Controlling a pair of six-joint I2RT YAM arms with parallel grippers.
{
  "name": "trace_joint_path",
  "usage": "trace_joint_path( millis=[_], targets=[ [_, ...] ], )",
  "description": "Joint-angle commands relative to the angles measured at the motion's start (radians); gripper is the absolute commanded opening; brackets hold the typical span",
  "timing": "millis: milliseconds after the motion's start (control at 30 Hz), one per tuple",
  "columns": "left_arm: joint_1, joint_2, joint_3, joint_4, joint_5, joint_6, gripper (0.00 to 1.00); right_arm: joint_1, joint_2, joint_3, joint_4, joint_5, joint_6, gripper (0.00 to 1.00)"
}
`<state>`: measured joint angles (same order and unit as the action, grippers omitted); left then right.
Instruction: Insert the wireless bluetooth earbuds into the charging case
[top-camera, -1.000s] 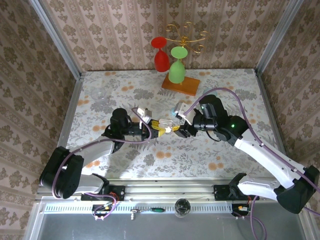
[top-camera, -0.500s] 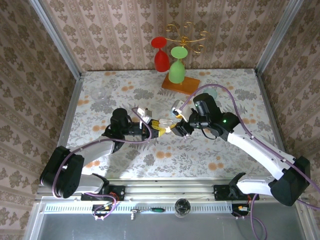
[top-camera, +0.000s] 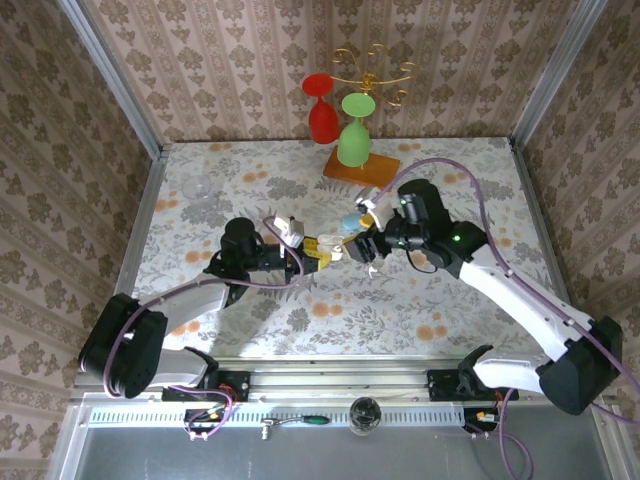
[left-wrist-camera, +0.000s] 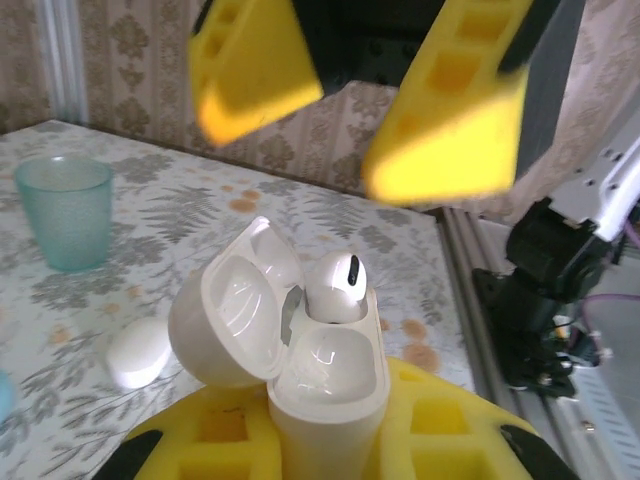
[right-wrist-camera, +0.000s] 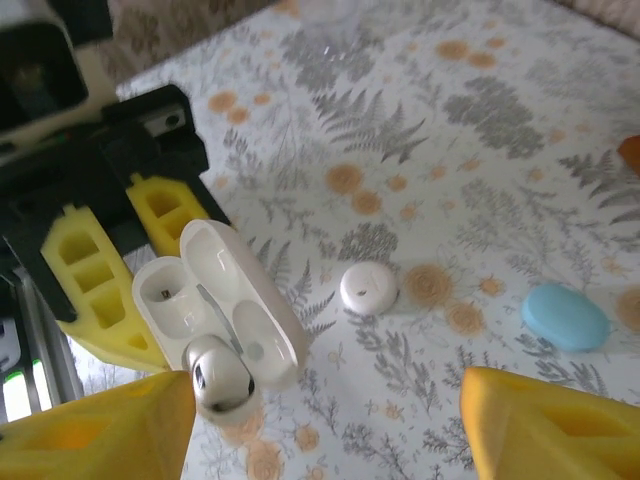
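Open white charging case (left-wrist-camera: 325, 375), pinched at its lower body by the left end effector (left-wrist-camera: 330, 445), yellow fingers (left-wrist-camera: 215, 445) pressed against both flanks, held off the floral counter (top-camera: 250, 310). Lid (left-wrist-camera: 232, 318) swung back, to the left in the left wrist view. One white earbud (left-wrist-camera: 335, 285) seated in one well, rounded head and dark slot poking above the rim. Second well beside it hollow, seen from the right wrist camera.

Right end effector (left-wrist-camera: 352, 90) hovering just above the case, jaws spread wide, pinching nothing. Fingers apart from the earbud in the left wrist view. From its own camera, one finger just beside the earbud; contact impossible to tell.

Against a second ago: right jaws wider. Right wrist a little farther up the counter, and slightly back to the right against half a second ago. Left arm and case in the same place throughout.

On the counter beneath: closed white case (right-wrist-camera: 368, 287), light blue case (right-wrist-camera: 565, 315) well apart from it, teal cup (left-wrist-camera: 63, 210) farther off. At the far edge, red goblet (top-camera: 321, 110) and green goblet (top-camera: 353, 135) upside down on a gilt rack (top-camera: 375, 70) over a wooden base (top-camera: 362, 168).
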<state>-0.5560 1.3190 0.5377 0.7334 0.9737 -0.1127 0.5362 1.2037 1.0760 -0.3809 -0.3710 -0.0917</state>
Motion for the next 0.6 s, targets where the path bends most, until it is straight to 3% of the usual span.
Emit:
trace_joint_path(
  millis=[0,100,233,433,567],
  targets=[
    [-0.005,-0.038,-0.017,-0.032,-0.088,0.111,0.00,-0.055,-0.085,-0.069,0.102,-0.051,0.145,0.73],
    [-0.005,-0.042,-0.025,-0.016,-0.113,0.126,0.00,-0.082,-0.110,-0.109,0.111,-0.047,0.197,0.73],
    [-0.005,-0.046,-0.030,-0.021,-0.145,0.141,0.00,-0.103,-0.062,-0.099,0.036,0.059,0.299,0.71],
    [-0.005,-0.056,-0.064,-0.017,-0.194,0.166,0.00,-0.122,0.175,0.009,-0.226,0.178,0.334,0.66],
    [-0.005,-0.064,-0.087,-0.003,-0.195,0.158,0.00,-0.125,0.344,0.066,-0.303,0.182,0.384,0.60]
  ],
)
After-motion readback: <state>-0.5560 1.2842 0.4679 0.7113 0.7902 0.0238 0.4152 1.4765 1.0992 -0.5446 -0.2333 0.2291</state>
